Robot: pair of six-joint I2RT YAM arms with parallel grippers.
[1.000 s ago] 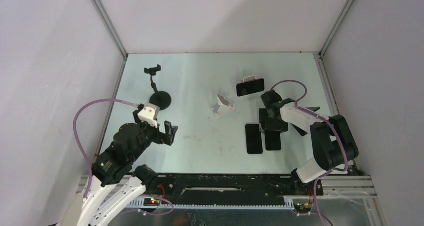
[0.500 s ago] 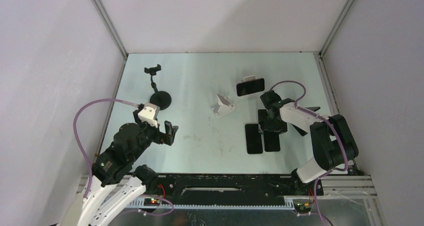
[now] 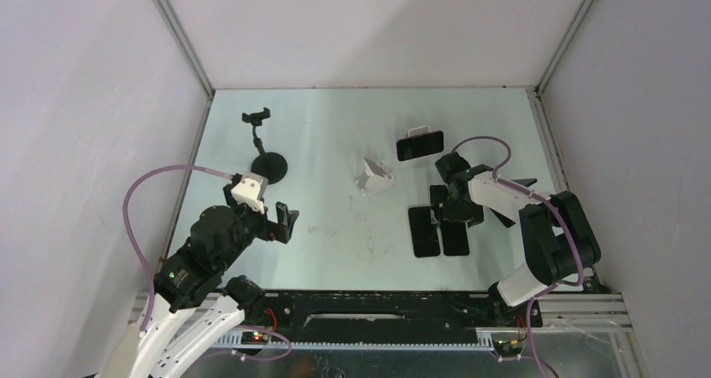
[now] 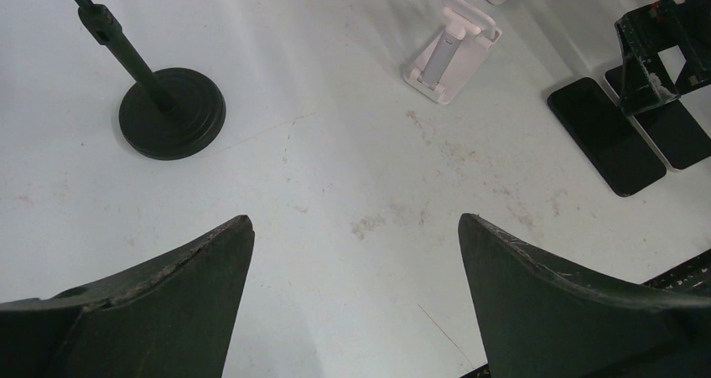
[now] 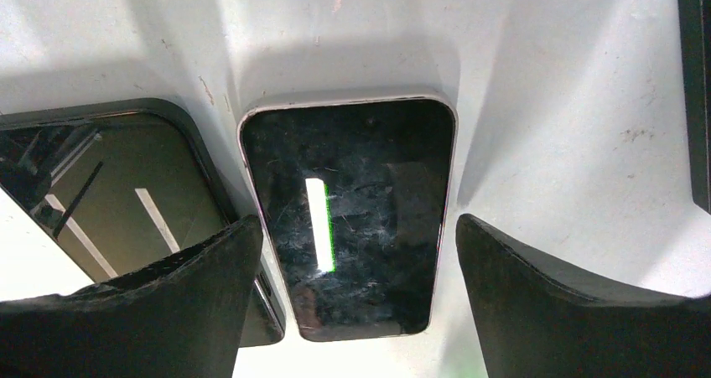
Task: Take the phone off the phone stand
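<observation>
The top view looks steeply down from above and behind the arm bases, covering the whole worktop (image 3: 335, 126). The left wrist view, low at 9 o'clock, faces 1 o'clock. It shares the flat phones (image 4: 604, 135) with the right wrist view, which hangs close above them, facing down.

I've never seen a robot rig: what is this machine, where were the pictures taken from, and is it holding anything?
Two robot arms sit at a table. One picture looks down from above; the others come from a camera on each wrist. On it: a black round-based stand, an empty white stand, a phone propped on a phone stand, and phones lying flat. The left tool and right tool are open and empty; the right one hangs over a flat phone.
</observation>
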